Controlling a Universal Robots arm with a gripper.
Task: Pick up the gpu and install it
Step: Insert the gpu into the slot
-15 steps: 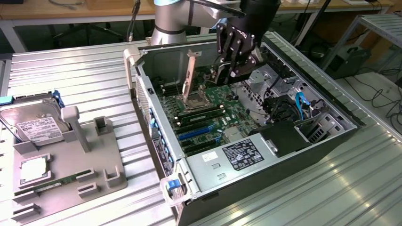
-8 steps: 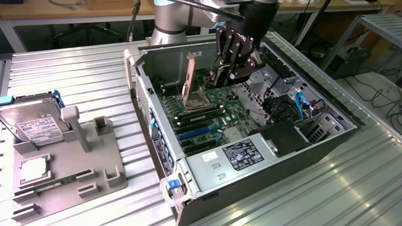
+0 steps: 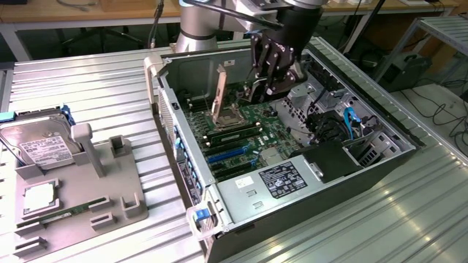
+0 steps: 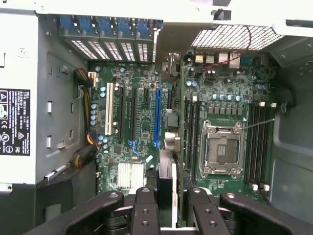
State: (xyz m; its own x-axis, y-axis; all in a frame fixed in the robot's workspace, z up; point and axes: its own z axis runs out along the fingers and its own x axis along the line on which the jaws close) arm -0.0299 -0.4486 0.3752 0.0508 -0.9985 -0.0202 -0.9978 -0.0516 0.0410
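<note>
While the arm is reaching down into the open computer case in the exterior view, the gripper is hanging above the motherboard, and its fingers are hiding most of what they are clamping. In the wrist view, the gripper is holding the gpu edge-on between narrowly set fingers, standing upright over the motherboard beside the blue slot, its lower end being cut off.

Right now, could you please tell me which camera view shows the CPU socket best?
The wrist view: it looks squarely onto the CPU socket, with its metal frame and square centre in full sight. The exterior view catches the same socket only at a slant, deep inside the open computer case.
</note>
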